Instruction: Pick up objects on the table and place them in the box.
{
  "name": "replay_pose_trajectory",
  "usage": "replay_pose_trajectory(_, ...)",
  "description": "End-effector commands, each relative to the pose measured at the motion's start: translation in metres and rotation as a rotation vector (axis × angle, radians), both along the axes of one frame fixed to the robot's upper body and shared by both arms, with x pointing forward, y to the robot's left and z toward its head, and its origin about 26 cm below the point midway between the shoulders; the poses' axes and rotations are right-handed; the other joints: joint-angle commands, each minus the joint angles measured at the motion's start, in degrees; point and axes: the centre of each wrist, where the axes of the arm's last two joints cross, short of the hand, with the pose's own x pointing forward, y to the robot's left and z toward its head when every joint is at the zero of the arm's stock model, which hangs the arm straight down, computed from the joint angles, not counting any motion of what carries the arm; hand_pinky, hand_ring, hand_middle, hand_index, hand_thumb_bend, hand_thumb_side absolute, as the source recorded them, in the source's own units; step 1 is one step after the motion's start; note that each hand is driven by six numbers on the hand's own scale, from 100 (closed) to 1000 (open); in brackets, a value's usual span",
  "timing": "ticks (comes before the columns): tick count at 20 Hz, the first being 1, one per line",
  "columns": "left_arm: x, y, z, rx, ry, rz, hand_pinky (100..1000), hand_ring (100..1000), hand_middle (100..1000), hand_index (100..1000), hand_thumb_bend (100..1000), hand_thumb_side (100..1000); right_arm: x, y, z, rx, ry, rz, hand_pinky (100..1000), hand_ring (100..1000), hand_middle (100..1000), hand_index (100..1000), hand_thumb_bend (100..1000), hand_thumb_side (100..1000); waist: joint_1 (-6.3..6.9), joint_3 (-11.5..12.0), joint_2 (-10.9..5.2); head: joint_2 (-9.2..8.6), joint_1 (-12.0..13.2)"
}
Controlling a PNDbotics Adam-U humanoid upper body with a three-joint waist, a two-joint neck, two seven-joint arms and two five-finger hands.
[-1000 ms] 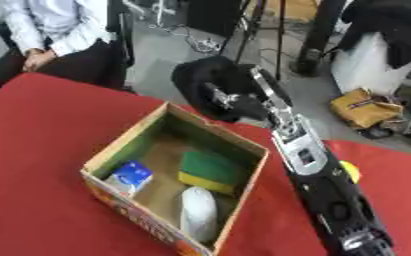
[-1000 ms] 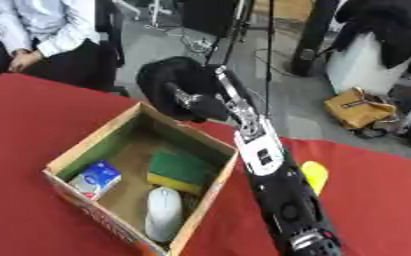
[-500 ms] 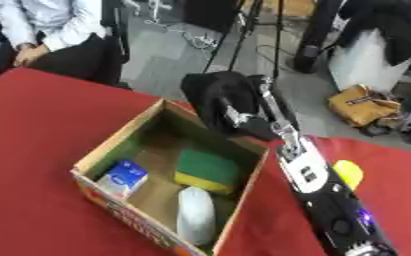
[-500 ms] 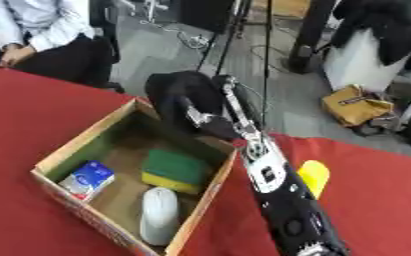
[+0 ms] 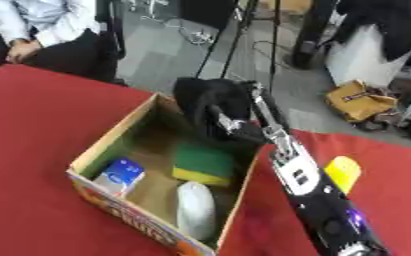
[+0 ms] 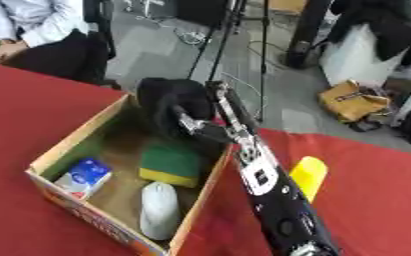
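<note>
Right arm (image 5: pixel 309 192) black with silver-white panels — small dark markings; black-and-silver hand (image 5: pixel 230 125).

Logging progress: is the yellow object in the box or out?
Out: the yellow object lies on the red table, right of the box.

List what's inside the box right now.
In the box: a blue-and-white carton, a green-and-yellow sponge, a white mouse. The right hand holds a black object over the far corner, hiding the floor there.
</note>
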Motion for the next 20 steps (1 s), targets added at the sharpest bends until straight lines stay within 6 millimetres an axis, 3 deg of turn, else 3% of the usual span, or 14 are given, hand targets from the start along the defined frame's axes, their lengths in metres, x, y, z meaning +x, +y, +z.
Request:
replay_pose_trajectory(1, -0.0028, -0.0011, 0.0057, 0.003, -0.025, -0.011, 939, 926, 893, 829, 100, 912, -0.0036, 0.0002, 0.0165, -0.028, -0.022, 0.009, 389, 446, 365, 539, 454, 570, 0.67, -0.06, -1.1, -0.39, 0.1)
replay_pose_trajectory(2, -0.0028, -0.0011, 0.0055, 0.004, -0.024, -0.012, 940, 926, 894, 829, 100, 912, -0.0032, 0.0017, 0.0161, -0.042, -0.016, 0.015, 450, 521, 416, 587, 501, 608, 0.67, -0.11, -1.06, -0.38, 0.15)
replay_pose_trajectory(3, -0.0028, -0.001, 0.0052, 0.004, -0.023, -0.011, 940, 926, 894, 829, 100, 912, -0.0027, 0.0033, 0.0156, -0.059, -0.005, 0.026, 450, 521, 416, 587, 501, 608, 0.67, -0.15, -1.03, -0.37, 0.21)
replay_pose_trajectory(4, -0.0028, -0.0007, 0.005, 0.004, -0.022, -0.01, 940, 927, 894, 830, 100, 912, -0.0025, 0.0044, 0.0157, -0.079, 0.002, 0.039, 533, 605, 499, 642, 604, 694, 0.67, -0.2, -1.01, -0.37, 0.25)
replay_pose_trajectory(7, -0.0027, 0.0, 0.0046, 0.003, -0.021, -0.007, 940, 927, 894, 830, 100, 912, -0.0027, 0.004, 0.0161, -0.127, 0.024, 0.08, 562, 631, 521, 661, 638, 712, 0.67, -0.32, -0.96, -0.38, 0.33)
replay_pose_trajectory(8, -0.0028, 0.0001, 0.0043, 0.003, -0.019, -0.006, 941, 927, 895, 830, 100, 916, -0.0026, 0.0045, 0.0163, -0.142, 0.031, 0.094, 674, 740, 606, 711, 721, 890, 0.67, -0.39, -0.96, -0.43, 0.29)
replay_pose_trajectory(9, -0.0028, 0.0003, 0.0039, 0.003, -0.018, -0.005, 941, 927, 895, 830, 100, 916, -0.0025, 0.0048, 0.0163, -0.156, 0.039, 0.111, 674, 740, 606, 711, 721, 890, 0.67, -0.46, -0.96, -0.46, 0.28)
replay_pose_trajectory(10, -0.0028, 0.0005, 0.0037, 0.003, -0.017, -0.005, 941, 927, 895, 830, 100, 914, -0.0028, 0.0048, 0.0172, -0.169, 0.043, 0.127, 720, 793, 664, 739, 755, 1000, 0.67, -0.54, -0.98, -0.57, 0.2)
replay_pose_trajectory(19, -0.0029, 0.0011, 0.0028, 0.006, -0.012, -0.003, 941, 927, 895, 830, 100, 917, -0.0052, 0.0036, 0.0238, -0.202, 0.064, 0.209, 740, 825, 690, 767, 765, 1000, 0.67, -0.86, -1.06, -0.91, -0.06)
replay_pose_trajectory(20, -0.0029, 0.0011, 0.0028, 0.006, -0.012, -0.003, 942, 928, 896, 829, 100, 919, -0.0054, 0.0041, 0.0243, -0.198, 0.063, 0.217, 807, 879, 749, 813, 722, 1000, 0.67, -0.93, -1.05, -0.96, -0.27)
